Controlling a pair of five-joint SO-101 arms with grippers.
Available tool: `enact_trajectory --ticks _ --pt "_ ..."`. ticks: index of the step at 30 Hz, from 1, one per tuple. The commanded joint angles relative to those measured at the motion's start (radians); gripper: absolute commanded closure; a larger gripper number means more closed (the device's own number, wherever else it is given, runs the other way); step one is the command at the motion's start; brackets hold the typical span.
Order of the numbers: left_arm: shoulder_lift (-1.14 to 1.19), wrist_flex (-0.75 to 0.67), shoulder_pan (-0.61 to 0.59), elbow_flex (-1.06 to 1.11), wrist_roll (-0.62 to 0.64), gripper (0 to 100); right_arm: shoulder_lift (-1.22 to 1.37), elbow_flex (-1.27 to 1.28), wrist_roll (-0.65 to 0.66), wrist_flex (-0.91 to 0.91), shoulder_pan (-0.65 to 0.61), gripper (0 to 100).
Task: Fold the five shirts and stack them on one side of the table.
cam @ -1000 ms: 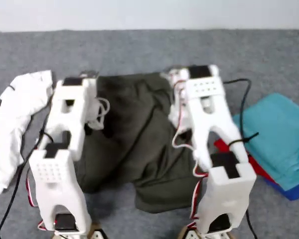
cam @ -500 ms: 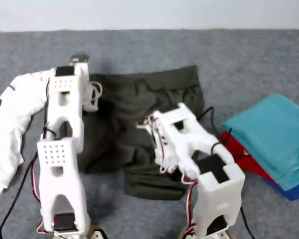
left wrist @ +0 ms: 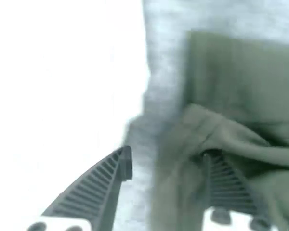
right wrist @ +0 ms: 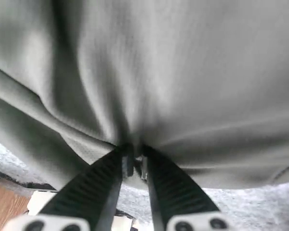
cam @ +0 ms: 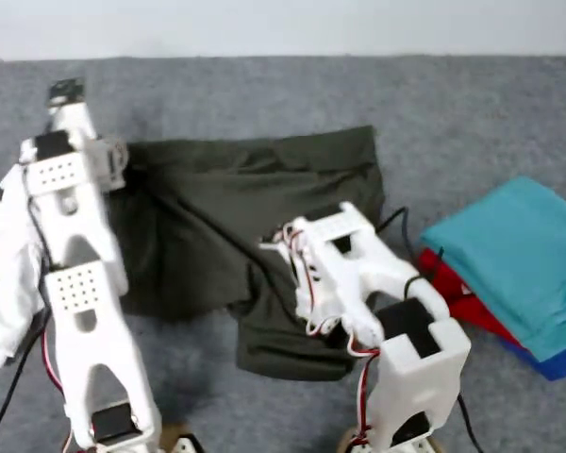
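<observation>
Two arms on show, both in chunky white plastic shells. The left arm [cam: 80, 311] carries panels dotted with grids of small holes [cam: 78, 288], black motor blocks [cam: 111, 422] set into its joints, and a black cable [cam: 19, 377] beside thin red and white strands. Over to the right arm [cam: 410, 377]: same white casing, with loops of red and white wires [cam: 307, 283] along its side. Up close, the left gripper [left wrist: 168, 156] has dark ribbed fingers [left wrist: 94, 187] on white bases. The right gripper [right wrist: 135, 156] matches, with round dark screw holes [right wrist: 176, 225] at its base.
</observation>
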Motion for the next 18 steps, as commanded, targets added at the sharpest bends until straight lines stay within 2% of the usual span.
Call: enact_trajectory --ticks 1,5,8,11,15,18 --pt "-0.011 -0.026 -0.064 -0.082 -0.008 76 -0.019 0.018 0.009 -0.001 -0.013 95.5" --pt "-0.025 -0.049 -0.098 -0.16 -0.002 76 -0.019 0.018 0.009 -0.001 -0.013 95.5" --pt "-0.064 0.11 -0.064 -0.206 -0.002 76 -0.019 0.018 0.009 -0.001 -0.013 95.5" --pt "-0.163 0.123 -0.035 -0.131 0.023 76 -0.024 0.014 0.009 0.005 -0.012 95.2" --pt "-0.413 0.123 0.018 0.176 0.054 76 -0.085 0.014 0.009 -0.001 0.004 95.0" --pt "-0.652 0.123 0.078 0.576 0.049 76 -0.151 0.012 0.005 0.005 0.033 88.3"
